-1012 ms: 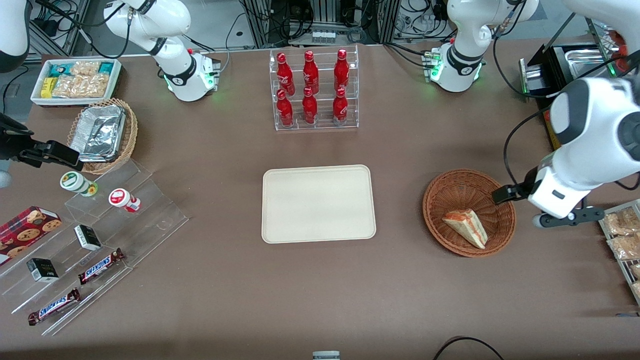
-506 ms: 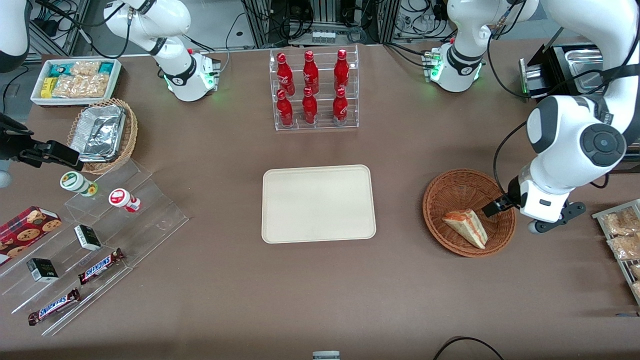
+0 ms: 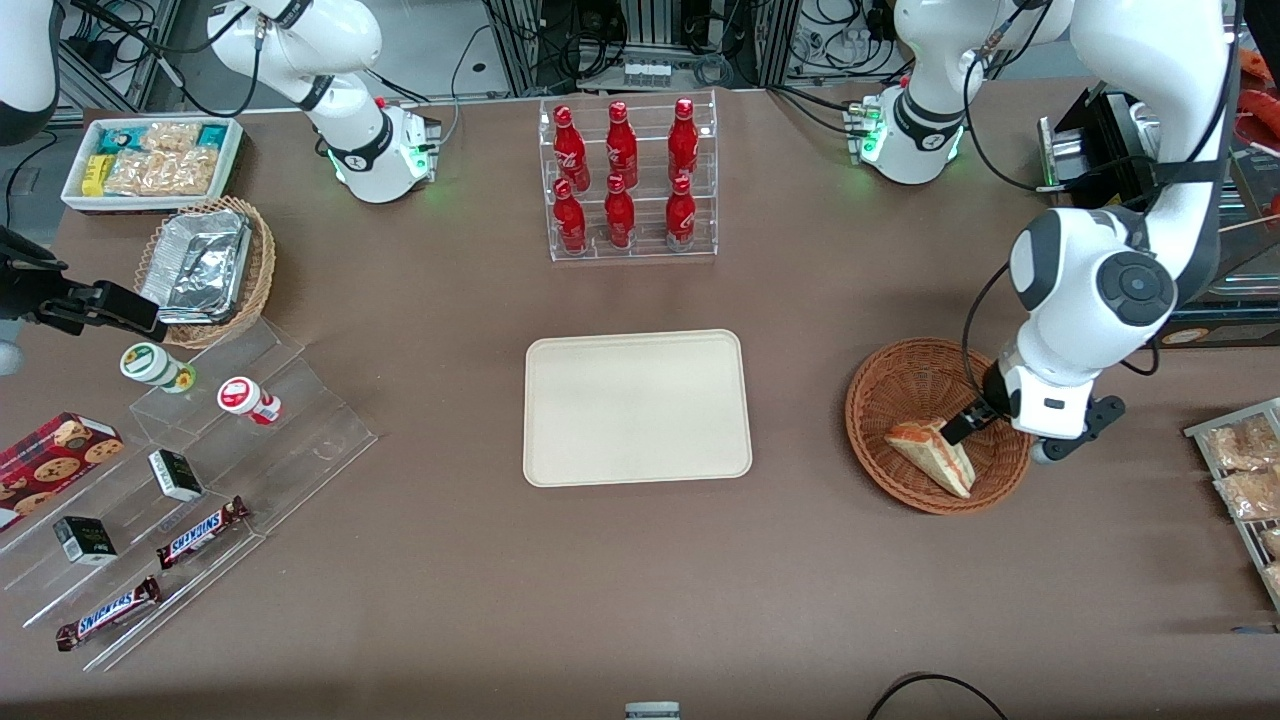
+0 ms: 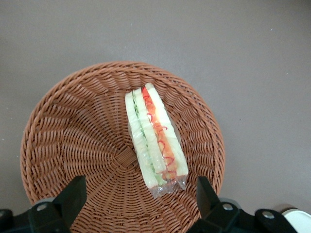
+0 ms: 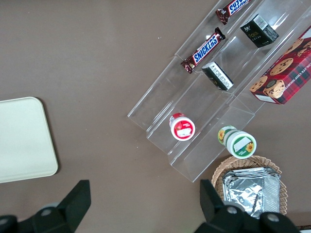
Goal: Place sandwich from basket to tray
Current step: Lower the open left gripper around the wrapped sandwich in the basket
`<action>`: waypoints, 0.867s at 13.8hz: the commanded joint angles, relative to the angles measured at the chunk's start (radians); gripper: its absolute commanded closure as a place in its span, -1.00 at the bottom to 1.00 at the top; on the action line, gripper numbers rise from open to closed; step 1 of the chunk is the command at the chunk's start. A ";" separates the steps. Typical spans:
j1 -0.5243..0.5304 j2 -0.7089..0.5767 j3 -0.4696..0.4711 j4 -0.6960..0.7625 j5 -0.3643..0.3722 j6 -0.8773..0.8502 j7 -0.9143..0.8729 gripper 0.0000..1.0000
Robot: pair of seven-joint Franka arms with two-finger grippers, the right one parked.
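Your hand (image 3: 962, 425) hangs over the round wicker basket (image 3: 900, 385), a little right of its centre in the front view, just above the sandwich (image 3: 932, 454). In the left wrist view the two fingers (image 4: 73, 196) stand wide apart, with the wrapped wedge's blunt end between them; they grip nothing and do not touch the wrap. The sandwich (image 4: 154, 138) lies on its side in the basket (image 4: 68, 126), running from the centre toward 5 o'clock in the front view. The cream tray (image 3: 637, 407) sits bare on the desk (image 3: 700, 580), well apart at the basket's 9 o'clock.
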 commanded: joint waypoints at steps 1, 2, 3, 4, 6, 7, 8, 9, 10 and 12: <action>-0.004 0.020 -0.004 -0.004 -0.008 0.023 -0.024 -1.00; -0.003 0.026 -0.010 -0.003 -0.008 0.023 -0.026 -1.00; -0.003 0.035 -0.010 -0.001 -0.008 0.025 -0.026 -1.00; -0.003 0.040 -0.011 0.002 -0.010 0.032 -0.026 -1.00; -0.003 0.057 -0.013 0.017 -0.025 0.046 -0.026 -1.00; -0.003 0.063 -0.013 0.026 -0.037 0.046 -0.026 -1.00; -0.003 0.066 -0.013 0.026 -0.037 0.048 -0.026 -1.00; -0.003 0.071 -0.013 0.028 -0.037 0.054 -0.026 -1.00; -0.003 0.086 -0.014 0.034 -0.039 0.060 -0.026 -1.00; -0.003 0.112 -0.022 0.046 -0.037 0.072 -0.026 -1.00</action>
